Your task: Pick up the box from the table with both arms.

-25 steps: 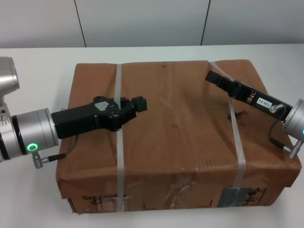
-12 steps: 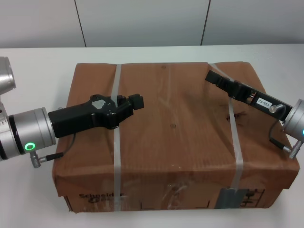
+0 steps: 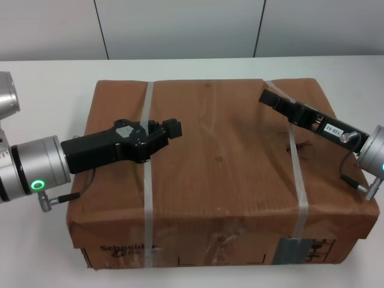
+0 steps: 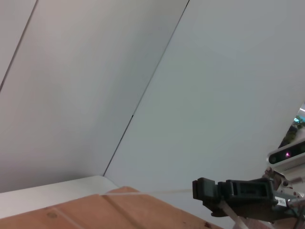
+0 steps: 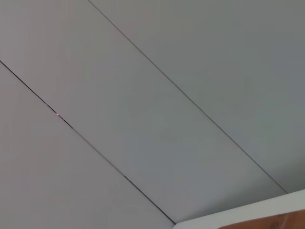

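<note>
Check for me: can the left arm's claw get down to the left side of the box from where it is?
Probably yes. The left claw sits over the box top near one strap, and bare table lies beside the box's left side.

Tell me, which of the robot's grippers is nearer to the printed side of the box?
The left. The left gripper sits over the left part of the box top, by one strap. The right gripper reaches toward the far edge, farther from the printed side.

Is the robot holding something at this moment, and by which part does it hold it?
Most likely yes: each gripper looks closed on one of the box's straps. The left tool and the right tool are above the top of the box.
</note>
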